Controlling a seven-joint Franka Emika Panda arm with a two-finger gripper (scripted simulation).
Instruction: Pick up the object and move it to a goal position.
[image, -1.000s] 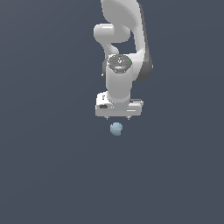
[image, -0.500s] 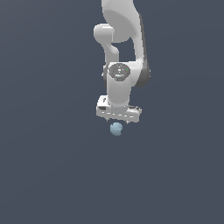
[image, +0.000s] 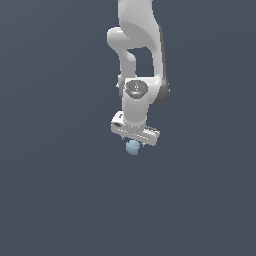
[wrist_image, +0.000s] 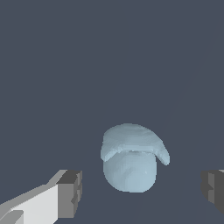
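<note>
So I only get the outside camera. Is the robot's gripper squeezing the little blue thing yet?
Observer: No. In the wrist view the fingers stand wide apart, a clear gap on each side of the pale blue object.
Operator: Is it a plain ball?
Observer: Not quite. The wrist view shows a rounded body under a wider cap, like a mushroom.
Operator: Is it in the middle?
Observer: Roughly. It lies between the two fingers of the gripper, touching neither.
</note>
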